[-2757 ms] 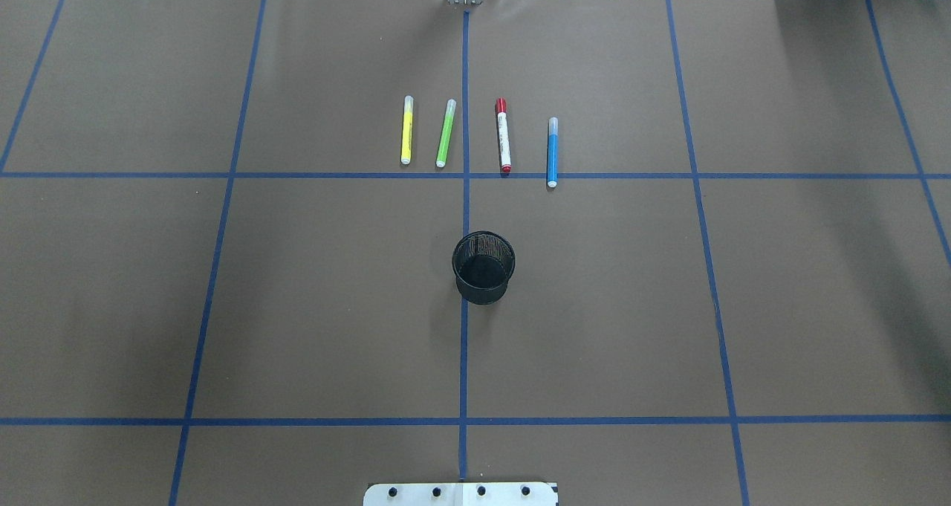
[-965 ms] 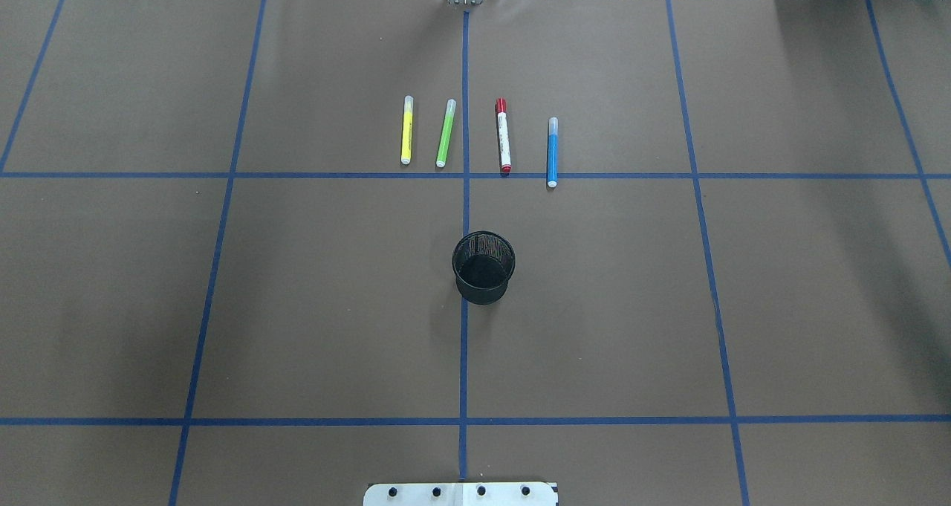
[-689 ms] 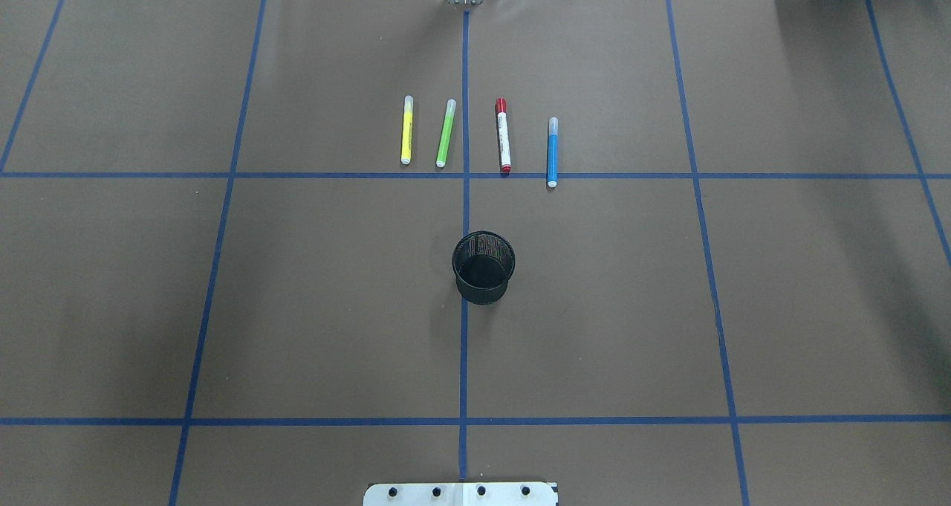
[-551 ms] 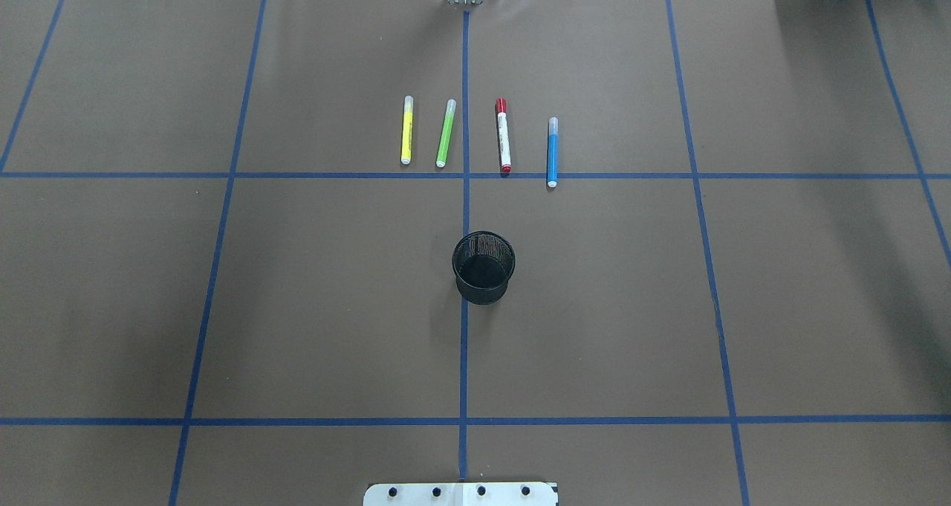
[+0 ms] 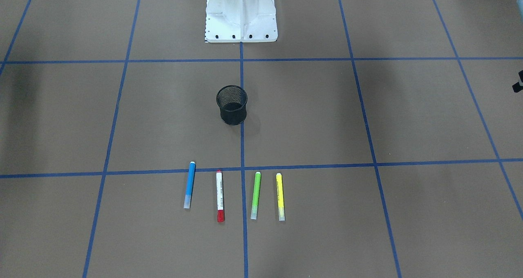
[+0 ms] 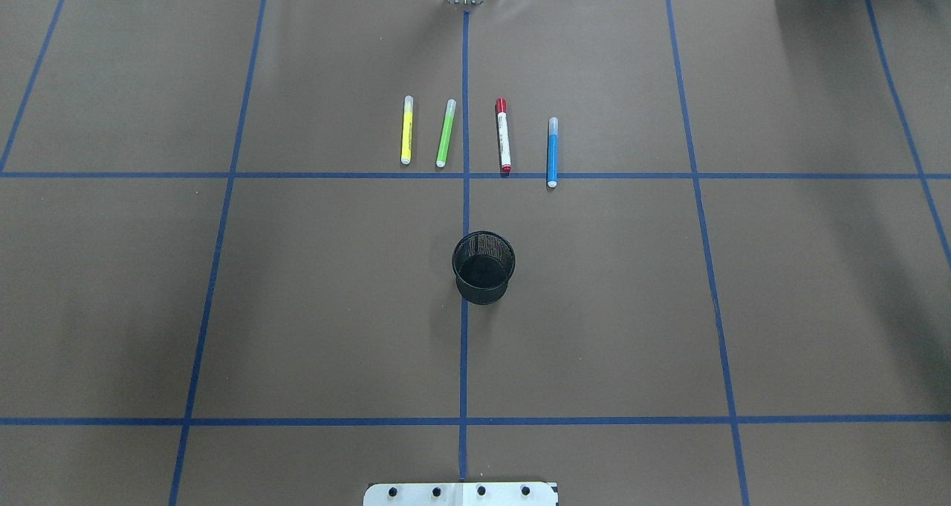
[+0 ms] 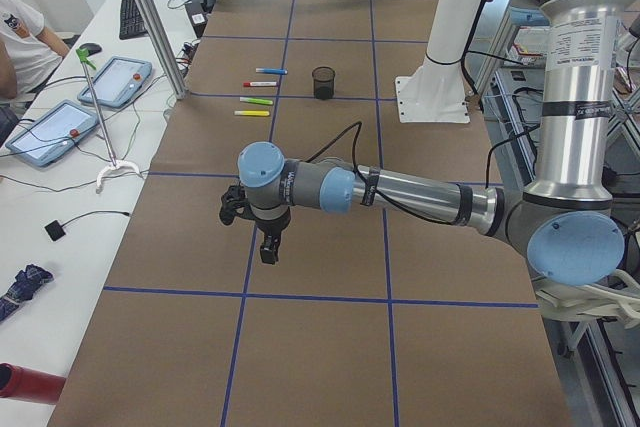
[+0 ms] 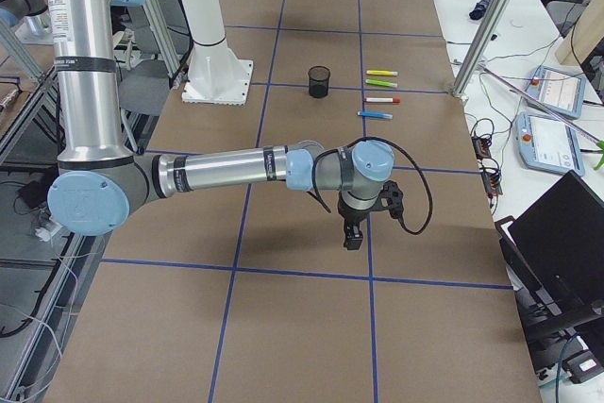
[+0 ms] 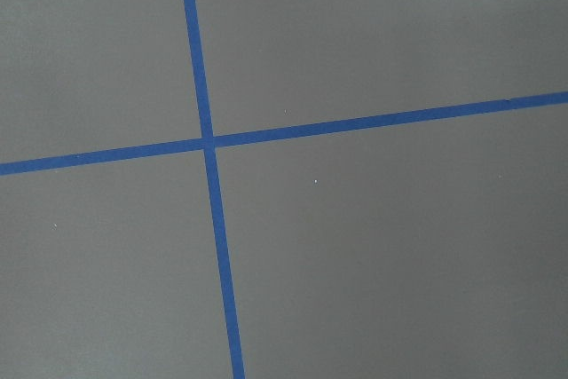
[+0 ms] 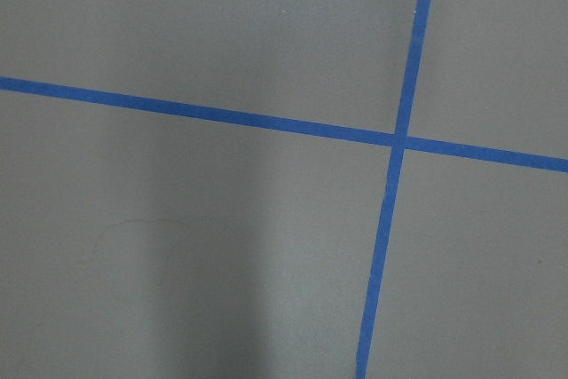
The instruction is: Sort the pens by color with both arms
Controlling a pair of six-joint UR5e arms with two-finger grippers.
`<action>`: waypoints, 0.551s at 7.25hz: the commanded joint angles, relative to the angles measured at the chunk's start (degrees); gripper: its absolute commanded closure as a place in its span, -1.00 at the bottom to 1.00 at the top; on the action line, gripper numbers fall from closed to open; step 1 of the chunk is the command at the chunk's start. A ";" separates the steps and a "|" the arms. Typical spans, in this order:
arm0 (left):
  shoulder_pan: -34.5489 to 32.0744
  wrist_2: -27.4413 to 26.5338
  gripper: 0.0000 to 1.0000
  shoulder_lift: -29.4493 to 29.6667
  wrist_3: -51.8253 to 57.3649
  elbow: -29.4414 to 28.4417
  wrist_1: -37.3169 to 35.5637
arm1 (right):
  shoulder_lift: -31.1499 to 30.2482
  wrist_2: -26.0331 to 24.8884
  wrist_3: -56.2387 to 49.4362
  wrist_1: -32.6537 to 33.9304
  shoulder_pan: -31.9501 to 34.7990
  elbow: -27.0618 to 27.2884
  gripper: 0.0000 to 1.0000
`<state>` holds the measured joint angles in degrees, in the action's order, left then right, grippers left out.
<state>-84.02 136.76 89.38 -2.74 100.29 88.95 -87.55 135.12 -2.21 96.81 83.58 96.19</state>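
Observation:
Four pens lie side by side on the brown table beyond the cup: yellow (image 6: pixel 406 131), lime-green (image 6: pixel 446 133), white with a red cap (image 6: pixel 503 136) and blue (image 6: pixel 552 153). They also show in the front view: blue (image 5: pixel 189 185), white (image 5: pixel 220 196), green (image 5: pixel 255 195), yellow (image 5: pixel 280 196). My left gripper (image 7: pixel 270 247) hangs over bare table far to the left, away from the pens. My right gripper (image 8: pixel 351 236) hangs over bare table far to the right. Both show only in the side views, and both are wide open.
A black wire-mesh cup (image 6: pixel 483 267) stands upright on the centre line between the pens and the white pedestal base (image 5: pixel 241 14). Blue tape lines mark a grid on the table. Tablets and cables lie on the side desk (image 7: pixel 100 87).

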 commanded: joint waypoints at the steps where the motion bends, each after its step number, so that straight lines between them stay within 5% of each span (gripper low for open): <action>1: 0.00 0.00 -1.00 -0.08 -0.07 0.25 0.00 | -0.16 1.36 0.19 0.05 0.00 0.40 -0.98; 4: 0.00 0.00 -1.00 -0.08 -0.07 0.16 0.00 | -0.25 1.63 0.28 0.05 0.00 0.13 -0.98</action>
<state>-84.02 136.76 89.30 -2.81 100.49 88.95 -87.75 136.63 -1.97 96.82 83.58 96.19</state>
